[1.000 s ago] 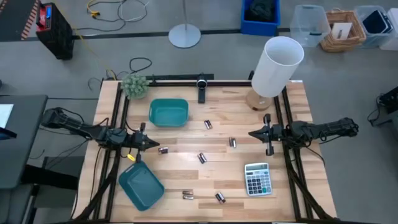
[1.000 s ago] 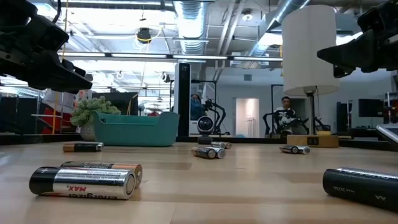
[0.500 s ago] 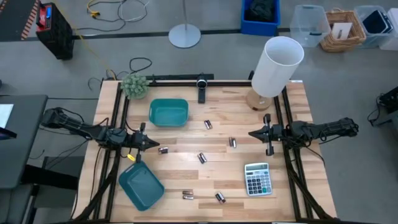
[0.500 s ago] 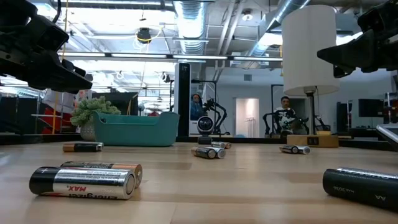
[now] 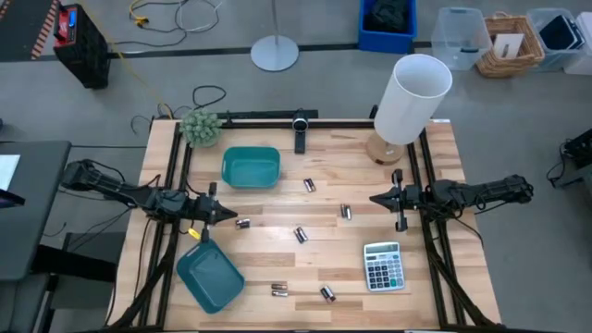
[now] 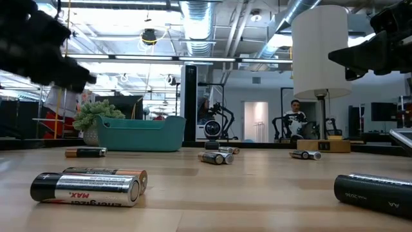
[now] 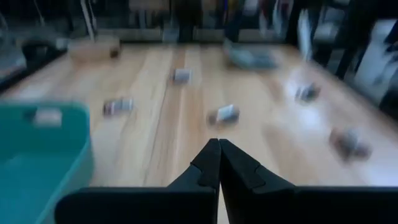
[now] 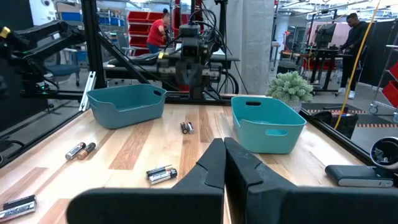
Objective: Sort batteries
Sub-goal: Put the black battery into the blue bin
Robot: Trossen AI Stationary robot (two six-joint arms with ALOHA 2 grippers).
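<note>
Left gripper (image 5: 225,215): fingers pressed together on nothing, tips meeting in the left wrist view. Hangs above the table between the two teal trays. Against half a second ago its place in the high view is unchanged, but in the low view its arm now shows smeared and the left wrist view is streaked. Judgement: it has only just begun to move, likely the first reach of the sort.

Right gripper (image 5: 375,198): clenched empty, tips touching in the right wrist view. Waits over the table's right side, no change from the earlier pictures.

Batteries, none held, none in a tray, all where they lay a second ago:
- a pair of batteries just ahead of the left gripper's tips, nearest to it;
- a pair farther out, about midway between the two grippers;
- a pair just in front of the right gripper;
- a pair beyond the far tray, toward the right gripper;
- two pairs well off to the side of both grippers, past the near tray.

Far tray (image 5: 250,166) and near tray (image 5: 210,276): either side of the left gripper, both without batteries.

Calculator (image 5: 383,266): near the right gripper, apart from the batteries.

Status: sorting not yet begun; the left fingers must part before any pick.
</note>
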